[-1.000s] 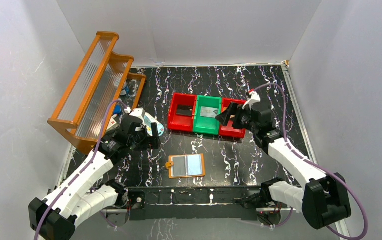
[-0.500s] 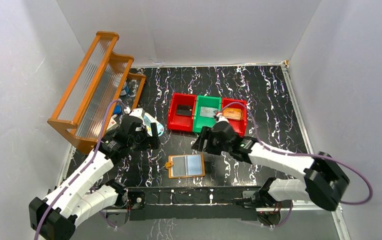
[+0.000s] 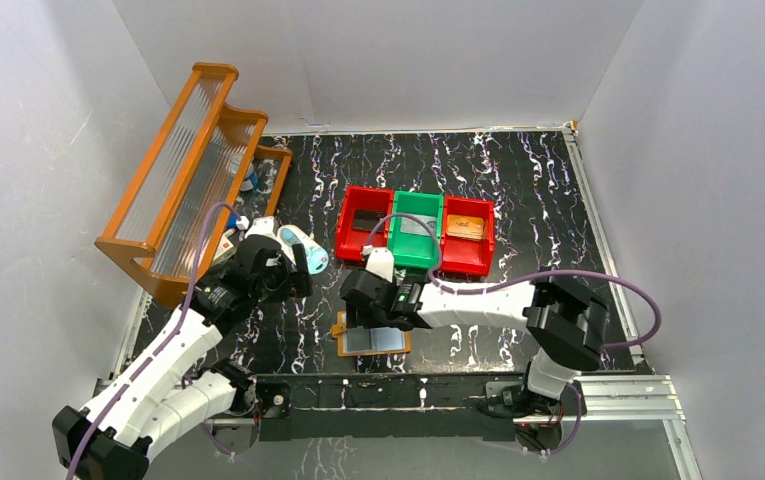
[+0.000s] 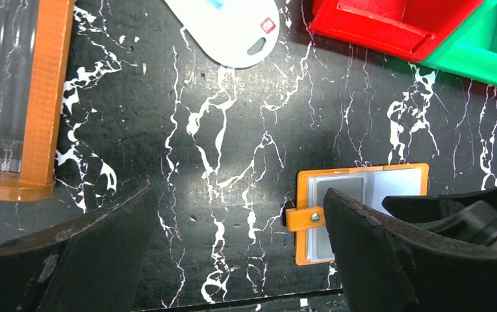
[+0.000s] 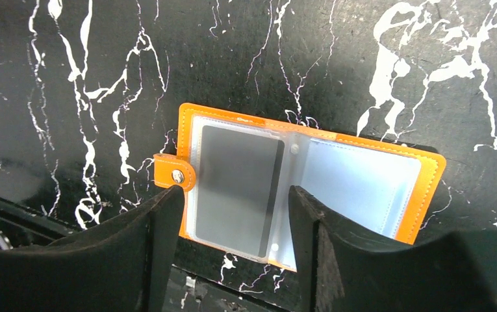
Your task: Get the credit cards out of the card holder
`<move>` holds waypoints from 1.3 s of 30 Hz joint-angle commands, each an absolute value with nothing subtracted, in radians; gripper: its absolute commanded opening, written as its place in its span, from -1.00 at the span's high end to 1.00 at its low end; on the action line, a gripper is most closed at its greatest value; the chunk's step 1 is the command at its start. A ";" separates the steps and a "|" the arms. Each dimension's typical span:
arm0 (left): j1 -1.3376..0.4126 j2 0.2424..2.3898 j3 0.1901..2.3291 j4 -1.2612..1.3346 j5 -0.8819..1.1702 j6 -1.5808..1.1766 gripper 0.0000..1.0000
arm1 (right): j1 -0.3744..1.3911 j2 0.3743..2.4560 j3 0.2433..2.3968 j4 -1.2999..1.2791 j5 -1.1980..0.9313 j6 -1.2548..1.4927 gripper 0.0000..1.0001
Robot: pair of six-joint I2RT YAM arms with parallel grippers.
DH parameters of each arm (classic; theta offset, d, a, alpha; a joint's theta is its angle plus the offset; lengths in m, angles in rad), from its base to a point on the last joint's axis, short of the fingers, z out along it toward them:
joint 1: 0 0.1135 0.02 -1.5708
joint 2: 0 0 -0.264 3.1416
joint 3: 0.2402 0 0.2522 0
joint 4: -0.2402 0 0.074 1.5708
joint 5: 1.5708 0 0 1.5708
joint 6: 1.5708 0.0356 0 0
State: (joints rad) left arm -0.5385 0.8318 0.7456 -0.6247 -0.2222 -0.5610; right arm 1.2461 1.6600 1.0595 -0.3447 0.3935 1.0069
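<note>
Right gripper (image 5: 236,195): we see its jaws apart, one finger on each side of the left pocket of the card holder (image 5: 362,188); we cannot tell if they touch it.
Left gripper (image 4: 239,260): we see it spread wide with nothing in it, over bare table (image 3: 518,180) left of the holder.
Holder: open, flat, near the table's front edge.
Credit card (image 5: 232,162): one dark grey card in that left pocket.
Oval item (image 3: 303,250): just beyond the left gripper.
Bins (image 3: 416,235): red, green, red, farther back.
Rack (image 3: 183,170): orange, far left.

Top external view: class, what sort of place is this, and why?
Probably a robotics test cell: left arm and right arm bolted at a black marbled table, plain white walls around, red and green bins.
</note>
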 commanded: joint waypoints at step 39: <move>-0.534 0.784 0.752 -0.668 -0.306 -0.595 -0.97 | 1.325 1.939 1.302 -0.603 0.469 1.018 -0.45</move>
State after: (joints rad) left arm -0.5385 0.7822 0.7456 -0.6594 -0.2928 -0.5953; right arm 1.3190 1.8942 1.2762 -0.5457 0.4484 0.9958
